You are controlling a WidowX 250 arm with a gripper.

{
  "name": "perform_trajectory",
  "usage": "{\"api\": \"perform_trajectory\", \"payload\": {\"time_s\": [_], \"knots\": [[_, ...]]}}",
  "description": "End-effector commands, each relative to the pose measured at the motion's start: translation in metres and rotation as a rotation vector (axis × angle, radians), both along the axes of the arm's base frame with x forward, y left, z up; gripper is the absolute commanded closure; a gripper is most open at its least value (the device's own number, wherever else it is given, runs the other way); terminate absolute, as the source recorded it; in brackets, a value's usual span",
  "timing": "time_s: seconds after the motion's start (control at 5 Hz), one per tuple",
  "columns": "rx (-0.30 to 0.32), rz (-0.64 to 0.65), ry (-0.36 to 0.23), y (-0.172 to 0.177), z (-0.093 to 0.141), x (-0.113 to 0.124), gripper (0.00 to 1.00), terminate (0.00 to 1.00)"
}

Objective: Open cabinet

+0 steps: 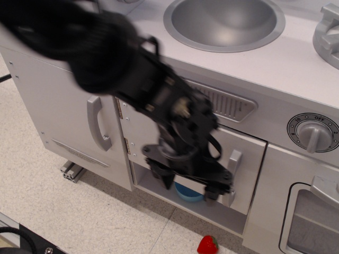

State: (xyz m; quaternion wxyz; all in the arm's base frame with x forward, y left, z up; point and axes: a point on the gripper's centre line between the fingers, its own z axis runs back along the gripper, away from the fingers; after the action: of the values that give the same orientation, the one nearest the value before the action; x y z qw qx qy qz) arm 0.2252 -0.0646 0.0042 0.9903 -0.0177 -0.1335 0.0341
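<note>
The cabinet point(246, 151) is the wide pale grey flat door under the sink, with a vertical loop handle point(233, 174) at its right and two small hinges point(127, 145) at its left. It looks shut against the frame. My black arm reaches down across the door and is motion-blurred. My gripper point(189, 186) hangs at the door's lower edge, left of the handle and not touching it. Its jaws stand apart, one finger point(163, 179) at the left and one point(213, 191) near the handle's foot. It holds nothing.
A blue bowl point(186, 194) sits in the open slot under the door, partly behind my gripper. A red toy strawberry point(207, 245) lies on the floor. A taller grey door with a handle point(98, 124) is at left, a windowed door point(312, 225) at right, and a sink point(225, 21) and knob point(313, 132) above.
</note>
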Motion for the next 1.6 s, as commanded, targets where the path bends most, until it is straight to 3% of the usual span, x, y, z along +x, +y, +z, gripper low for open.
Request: {"api": "perform_trajectory", "payload": {"time_s": [0.0, 0.6, 0.8, 1.2, 1.4], "knots": [[0.019, 0.004, -0.095, -0.024, -0.012, 0.051, 0.0, 0.0], [0.064, 0.014, -0.112, -0.018, -0.026, 0.075, 0.0, 0.0], [0.044, 0.002, -0.089, -0.018, -0.029, 0.076, 1.0, 0.0], [0.05, -0.006, -0.094, -0.017, -0.03, 0.074, 1.0, 0.0], [0.061, -0.053, -0.081, -0.011, -0.03, 0.049, 1.0, 0.0]]}}
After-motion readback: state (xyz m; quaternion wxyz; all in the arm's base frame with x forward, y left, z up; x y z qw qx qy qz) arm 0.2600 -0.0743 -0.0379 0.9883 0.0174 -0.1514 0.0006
